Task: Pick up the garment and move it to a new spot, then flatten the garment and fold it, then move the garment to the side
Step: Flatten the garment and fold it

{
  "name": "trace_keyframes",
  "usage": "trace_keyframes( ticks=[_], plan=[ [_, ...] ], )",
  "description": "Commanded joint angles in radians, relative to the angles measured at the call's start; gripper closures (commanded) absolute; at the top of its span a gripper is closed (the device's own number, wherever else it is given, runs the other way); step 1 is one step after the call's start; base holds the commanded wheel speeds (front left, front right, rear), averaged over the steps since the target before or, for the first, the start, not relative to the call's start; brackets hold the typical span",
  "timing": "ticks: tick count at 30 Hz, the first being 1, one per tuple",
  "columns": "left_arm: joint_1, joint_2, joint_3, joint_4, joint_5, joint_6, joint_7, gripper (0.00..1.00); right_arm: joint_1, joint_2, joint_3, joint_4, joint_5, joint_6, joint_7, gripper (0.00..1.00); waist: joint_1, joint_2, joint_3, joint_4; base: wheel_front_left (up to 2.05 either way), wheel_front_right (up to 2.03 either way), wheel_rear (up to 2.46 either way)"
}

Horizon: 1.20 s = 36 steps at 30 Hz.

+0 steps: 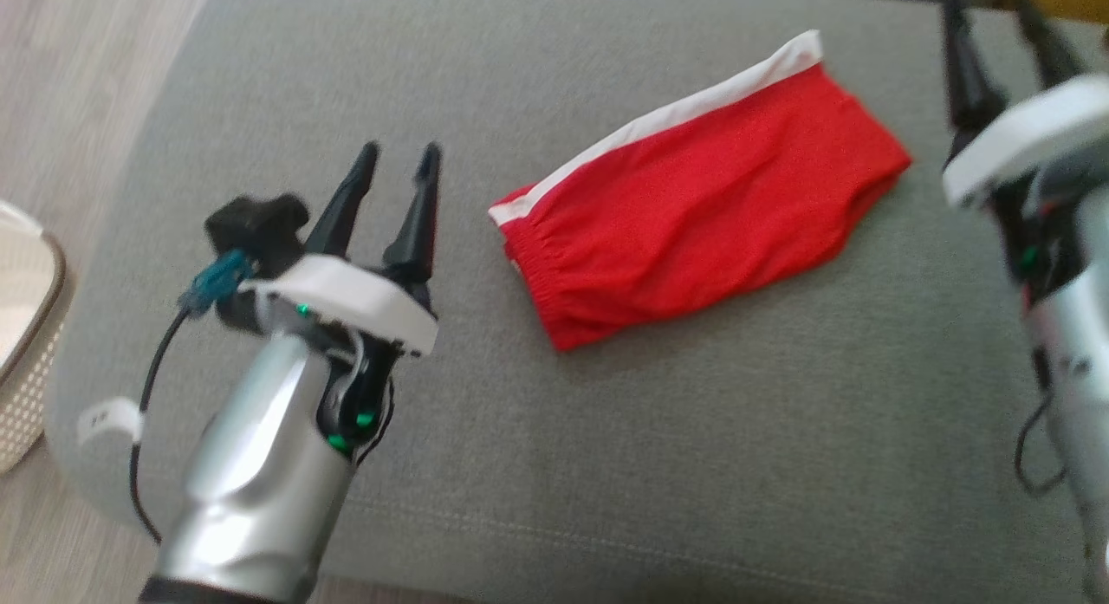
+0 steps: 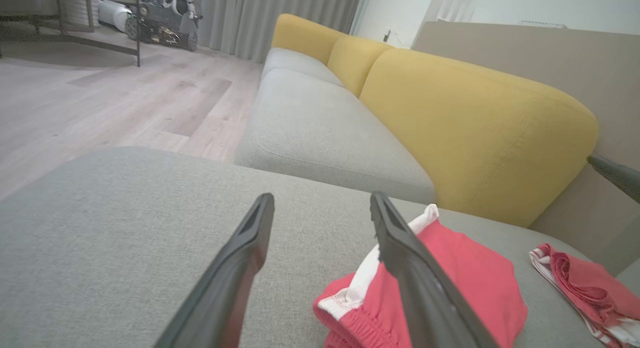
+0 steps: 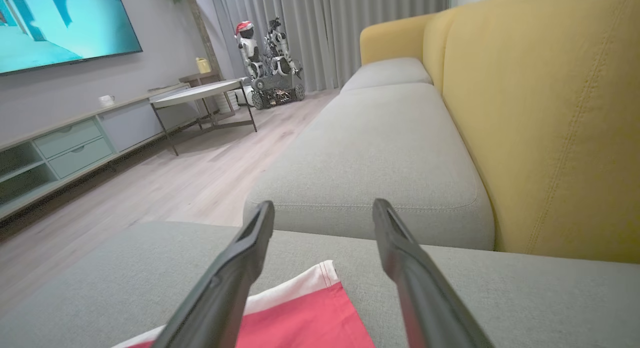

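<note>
The garment [image 1: 702,205], red shorts with a white side stripe and an elastic waistband, lies folded flat on the grey sofa cushion [image 1: 606,465]. My left gripper [image 1: 398,153] hovers just left of its waistband end, open, with nothing between its fingers. My right gripper [image 1: 988,15] stands open past the garment's far right end, also holding nothing. In the left wrist view the garment [image 2: 465,278] sits low and right of my left gripper [image 2: 322,200], partly behind one finger. In the right wrist view the garment's [image 3: 310,318] white-edged corner lies below my right gripper [image 3: 324,205].
A pale woven basket [image 1: 26,327] stands on the wood floor off the cushion's left edge. The yellow backrest [image 2: 475,118] rises behind the cushion. A second crumpled red cloth [image 2: 575,283] lies farther right. A coffee table [image 3: 200,96] and another robot [image 3: 270,53] stand across the room.
</note>
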Motion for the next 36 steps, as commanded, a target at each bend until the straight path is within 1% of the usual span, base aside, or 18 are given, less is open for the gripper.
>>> trace_keyframes(
  ticks=[1,6,12,15,19,21,23,24,28,32,34,36],
  plan=[
    [-0.006,0.017,0.053,-0.042,0.015,0.005,-0.012,0.00,0.023,-0.003,0.016,-0.043,-0.008,0.007,-0.029,0.00,0.0001,-0.0001,-0.046,-0.035,0.00,0.00,0.00],
    [0.092,-0.006,0.114,-0.085,0.066,0.005,-0.012,0.00,0.154,0.006,0.019,-0.089,-0.026,0.007,-0.123,0.00,0.0001,-0.0001,-0.095,-0.071,0.00,0.00,0.00],
    [0.204,-0.040,0.157,-0.136,0.128,-0.015,-0.012,0.00,0.295,0.003,0.002,-0.140,-0.118,0.007,-0.230,0.00,0.0001,-0.0001,-0.122,-0.106,0.00,0.00,0.00],
    [0.261,-0.053,0.203,-0.178,0.132,-0.024,-0.012,0.00,0.360,0.021,-0.023,-0.175,-0.174,0.007,-0.258,0.00,0.0001,-0.0001,-0.132,-0.124,0.00,0.00,0.00],
    [0.336,-0.060,0.253,-0.235,0.162,-0.032,-0.012,0.00,0.447,0.064,-0.067,-0.233,-0.262,0.007,-0.275,0.00,0.0001,-0.0001,-0.149,-0.146,0.00,0.00,0.00],
    [0.376,-0.061,0.266,-0.255,0.202,-0.023,-0.012,0.00,0.487,0.086,-0.080,-0.256,-0.307,0.007,-0.278,0.00,0.0001,-0.0001,-0.159,-0.159,0.00,0.00,0.00],
    [0.407,-0.061,0.275,-0.280,0.205,-0.007,-0.012,0.00,0.517,0.113,-0.110,-0.277,-0.335,0.007,-0.280,0.00,0.0001,-0.0001,-0.164,-0.167,0.00,0.00,0.00],
    [0.407,-0.061,0.275,-0.280,0.205,-0.007,-0.012,0.00,0.517,0.113,-0.110,-0.277,-0.335,0.007,-0.280,0.00,0.0001,-0.0001,-0.164,-0.167,0.00,0.00,0.00],
    [0.448,-0.061,0.266,-0.308,0.211,0.008,-0.012,0.00,0.562,0.147,-0.142,-0.317,-0.370,0.007,-0.281,0.00,0.0001,-0.0001,-0.169,-0.173,0.00,0.00,0.00],
    [0.461,-0.061,0.253,-0.314,0.221,0.013,-0.012,0.00,0.587,0.157,-0.150,-0.332,-0.397,0.007,-0.282,0.00,0.0001,-0.0001,-0.172,-0.172,0.00,0.00,0.00],
    [0.457,-0.061,0.245,-0.318,0.218,0.014,-0.012,0.00,0.590,0.165,-0.155,-0.331,-0.393,0.007,-0.275,0.00,0.0001,-0.0001,-0.169,-0.166,0.00,0.00,0.00],
    [0.450,-0.061,0.239,-0.321,0.214,0.016,-0.012,0.00,0.584,0.179,-0.153,-0.323,-0.361,0.007,-0.255,0.00,0.0001,-0.0001,-0.164,-0.157,0.00,0.00,0.00]
  ],
)
